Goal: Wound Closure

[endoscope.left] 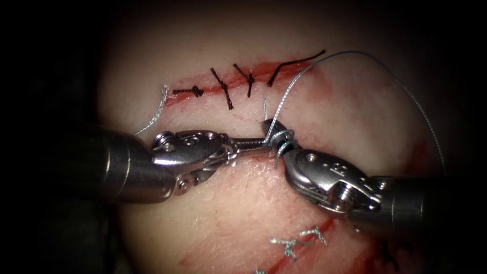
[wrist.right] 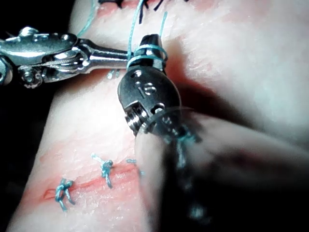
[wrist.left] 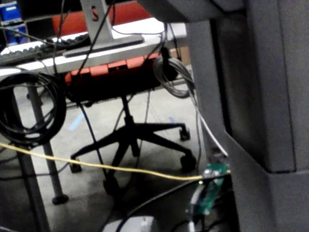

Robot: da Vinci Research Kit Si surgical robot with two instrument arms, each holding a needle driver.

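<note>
Thread (endoscope.left: 287,94) wound in 2 loops around right tool (endoscope.left: 270,127), jaws closed; left tool (endoscope.left: 261,143) meeting it, grip unclear.

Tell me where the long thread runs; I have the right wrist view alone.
Observer: In the endoscope view, from the loops round the fingers of the right tool, the thread arcs over the upper cut's right end, then drops down the right side.
Operator: Name what lies beside that cut's left end.
Observer: A pale curved piece on the tissue; needle or thread, I cannot tell. The left tool and right tool each seem shut on thread.
</note>
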